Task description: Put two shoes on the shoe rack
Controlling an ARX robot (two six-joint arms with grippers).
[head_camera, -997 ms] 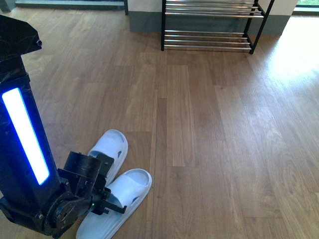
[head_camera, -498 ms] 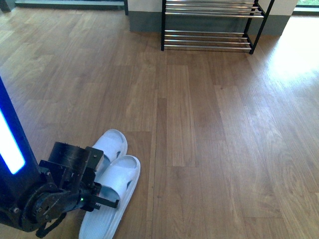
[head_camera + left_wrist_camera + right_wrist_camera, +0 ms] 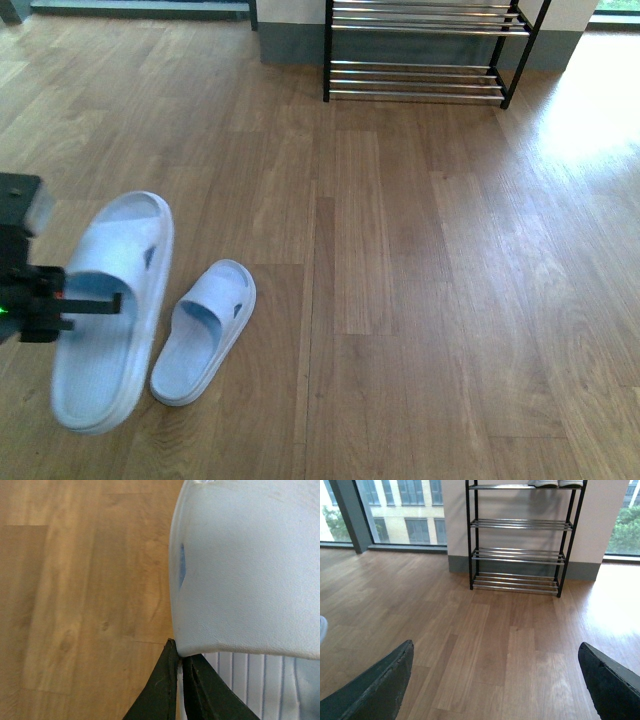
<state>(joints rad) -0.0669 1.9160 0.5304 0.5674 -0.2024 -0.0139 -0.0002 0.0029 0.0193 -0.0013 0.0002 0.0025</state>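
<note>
The shoes here are two pale blue slippers. One slipper (image 3: pixel 100 370) hangs above the floor at the left, with my left gripper (image 3: pixel 114 298) shut on its side edge. In the left wrist view the same slipper (image 3: pixel 250 565) fills the right half of the frame, its rim pinched between my left gripper (image 3: pixel 180 662). The other slipper (image 3: pixel 205 330) lies on the wooden floor just right of it. The black shoe rack (image 3: pixel 415 68) with chrome bars stands far off against the back wall. My right gripper (image 3: pixel 495 680) is open over bare floor, facing the shoe rack (image 3: pixel 517 524).
White soles of another pair of shoes (image 3: pixel 555 483) show on the rack's top tier. The wooden floor (image 3: pixel 420 280) stretches between the slippers and the rack. Windows (image 3: pixel 400 510) and a grey skirting (image 3: pixel 460 562) line the back wall.
My left gripper has lifted one slipper off the floor and carried it left and up, away from the other. The arm's blue-lit body has left the front view.
</note>
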